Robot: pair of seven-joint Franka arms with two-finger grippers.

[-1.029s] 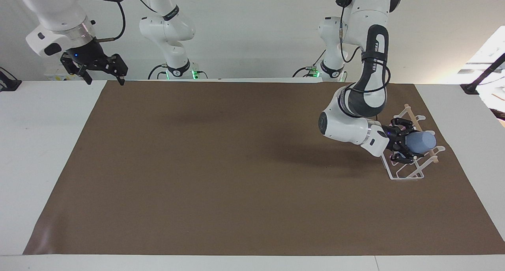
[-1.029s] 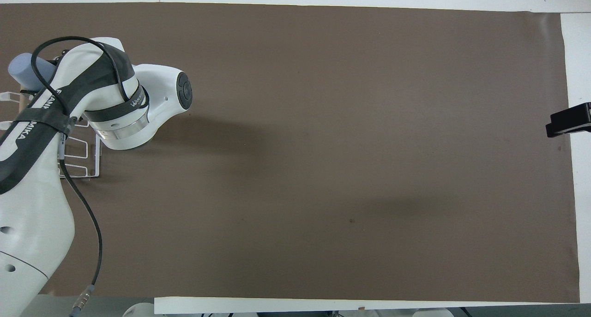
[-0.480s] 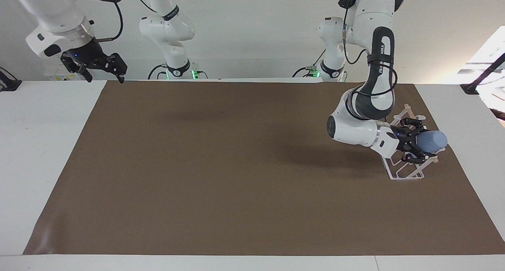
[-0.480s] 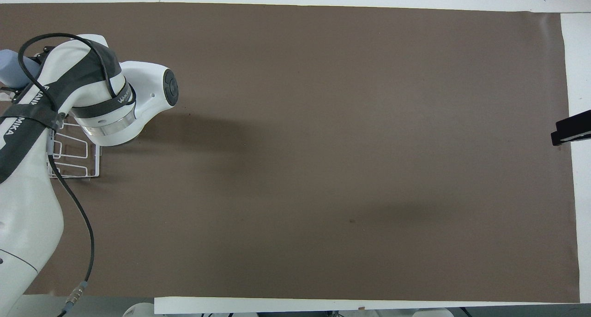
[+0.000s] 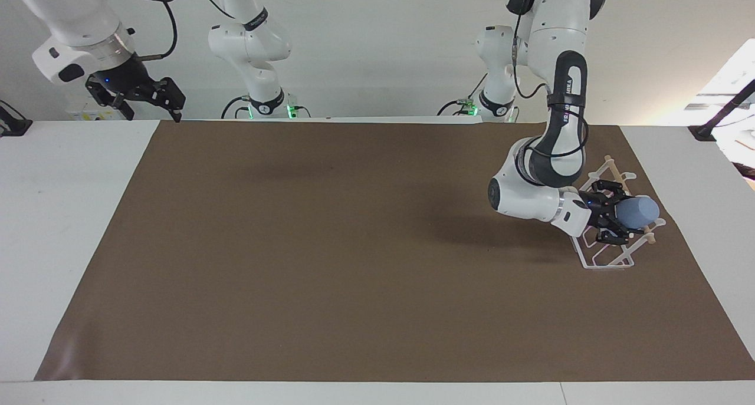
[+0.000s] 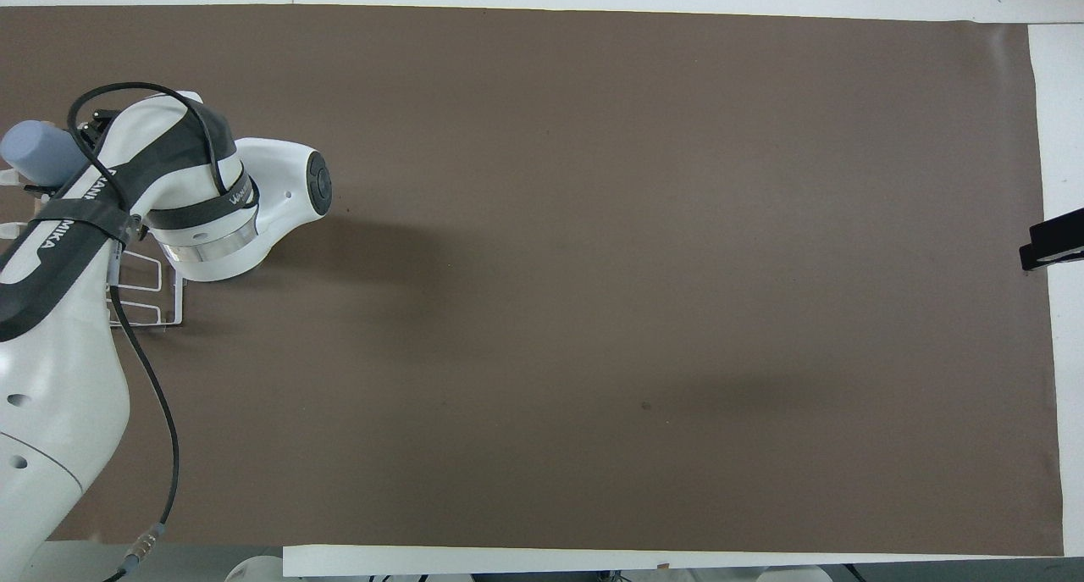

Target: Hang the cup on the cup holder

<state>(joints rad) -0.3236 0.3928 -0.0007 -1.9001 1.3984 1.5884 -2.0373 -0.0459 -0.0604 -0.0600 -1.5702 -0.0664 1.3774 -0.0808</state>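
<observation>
The light blue cup (image 5: 638, 211) lies on its side in my left gripper (image 5: 616, 220), whose fingers are shut on it, base pointing away from the arm. It is over the white wire cup holder (image 5: 607, 257) at the left arm's end of the mat, level with the wooden rod (image 5: 616, 171). In the overhead view the cup (image 6: 38, 150) sticks out past the left arm, which hides most of the holder (image 6: 146, 302). My right gripper (image 5: 150, 97) waits high over the right arm's end of the table, its fingers apart.
A brown mat (image 5: 354, 246) covers most of the white table. A black clamp (image 5: 705, 132) sits at the table's edge near the holder. Another black clamp (image 5: 12, 125) sits at the right arm's end.
The left gripper moved the cup slightly outward over the holder, then drew it back and lower over the prongs. The right gripper drifted slightly sideways.
</observation>
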